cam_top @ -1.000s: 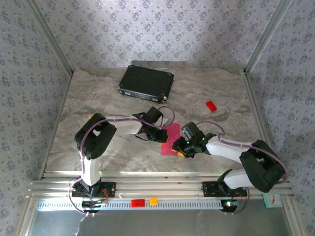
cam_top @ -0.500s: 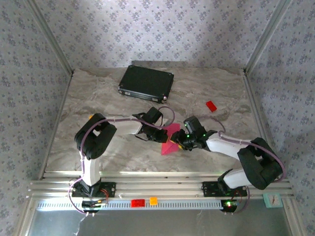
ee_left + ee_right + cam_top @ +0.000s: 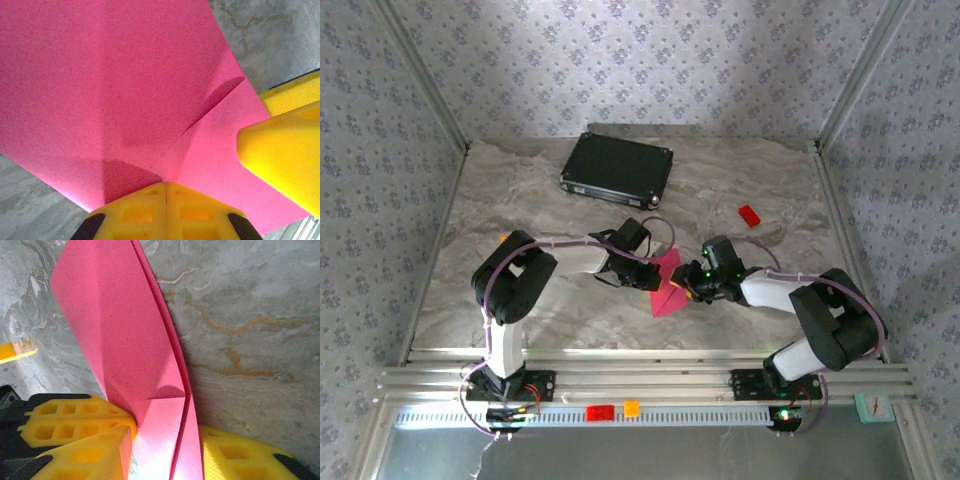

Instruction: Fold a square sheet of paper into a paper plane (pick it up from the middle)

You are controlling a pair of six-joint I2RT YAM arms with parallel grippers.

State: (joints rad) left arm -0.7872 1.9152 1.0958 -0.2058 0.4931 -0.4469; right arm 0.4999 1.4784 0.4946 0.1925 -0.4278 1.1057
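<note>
The magenta-pink square sheet of paper [image 3: 669, 292] lies mid-table, creased, its right side bent up into a fold [image 3: 150, 340]. My left gripper [image 3: 653, 278] is shut, and its yellow fingertips [image 3: 166, 184] meet on the sheet where the creases run together. My right gripper [image 3: 690, 287] stands open at the sheet's right side. The raised fold passes between its two fingers [image 3: 165, 460], and one finger [image 3: 280, 150] rests over the paper. No finished paper plane is in view.
A black case [image 3: 617, 167] lies at the back of the marble table [image 3: 540, 200]. A small red block [image 3: 749, 215] sits at the right, a tiny orange cube [image 3: 504, 237] at the left. Aluminium rails [image 3: 640, 380] edge the front.
My right gripper has moved away from the front edge and in against the sheet, pushing its right side up into a fold. The left gripper has stayed shut in place.
</note>
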